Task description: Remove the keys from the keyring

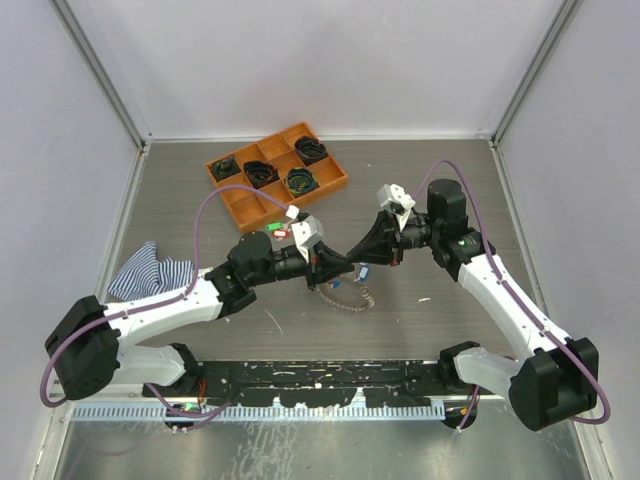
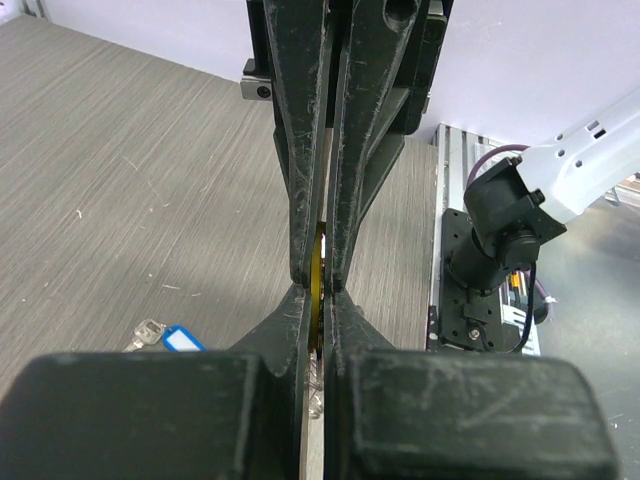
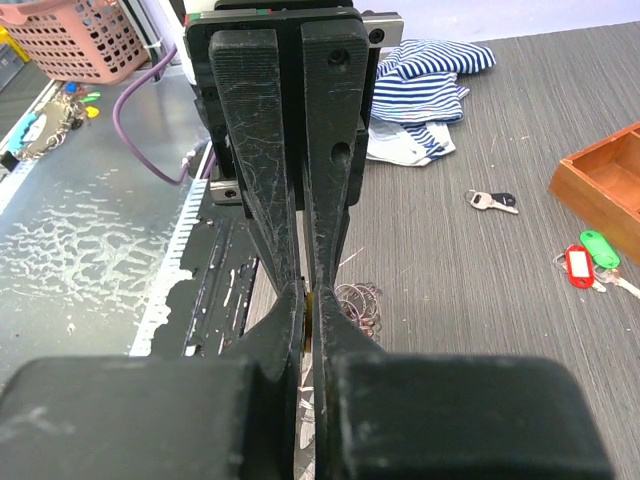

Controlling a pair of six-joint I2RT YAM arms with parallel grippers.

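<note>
My left gripper [image 1: 338, 266] and right gripper [image 1: 360, 256] meet tip to tip over the middle of the table. In the left wrist view the left gripper [image 2: 320, 276] is shut on a key's yellow tag [image 2: 320, 262]. The right gripper [image 3: 308, 296] is shut too, with a thin yellowish sliver [image 3: 309, 303] pinched between its jaws, apparently the same tag. The keyring [image 1: 357, 297], a tangle of thin wire loops [image 3: 358, 300], sits just below and beyond the jaws. A blue-tagged key [image 2: 170, 338] lies on the table beside the left gripper.
An orange compartment tray [image 1: 232, 202] with black coiled bundles stands at the back. Keys with red [image 3: 577, 266] and green [image 3: 599, 247] tags lie near the tray, and a black-headed key [image 3: 492, 200] lies apart. A striped cloth [image 1: 150, 270] is at the left.
</note>
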